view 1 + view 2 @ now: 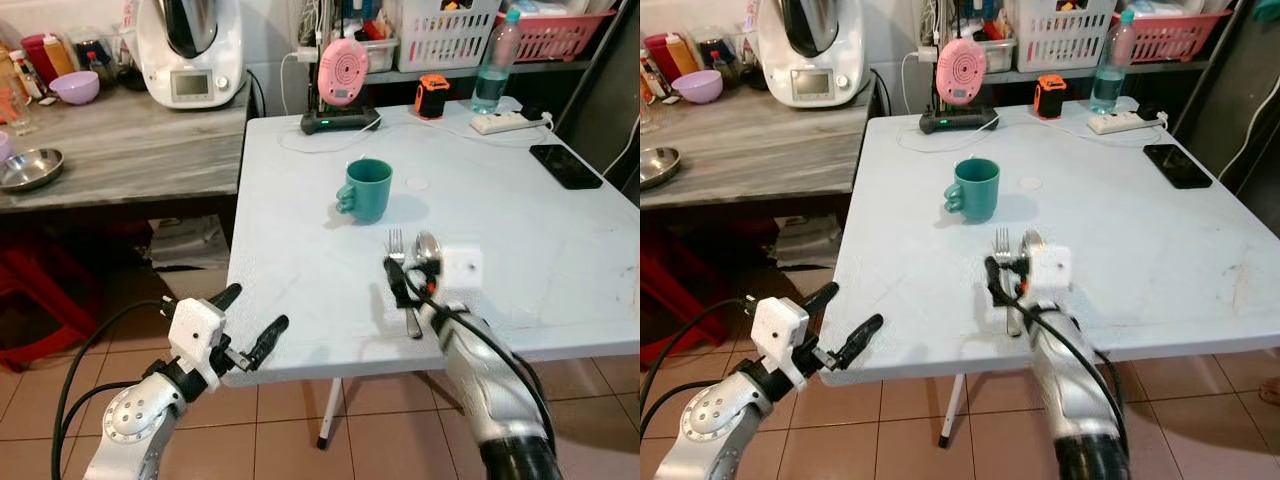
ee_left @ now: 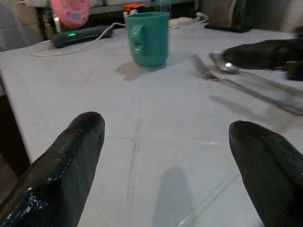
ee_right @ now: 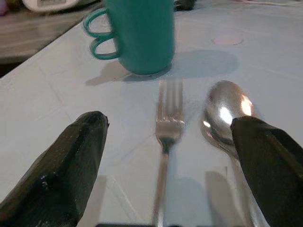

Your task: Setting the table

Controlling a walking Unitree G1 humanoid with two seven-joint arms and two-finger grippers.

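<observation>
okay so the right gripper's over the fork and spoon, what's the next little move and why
Probably lift the right gripper straight up and back. Its fingers stand open astride the fork, one over the spoon, and both pieces already lie flat side by side before the green mug, so they look placed.

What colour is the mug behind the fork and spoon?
Teal green, plain. The mug shows best in the right wrist view, just beyond the fork.
</observation>
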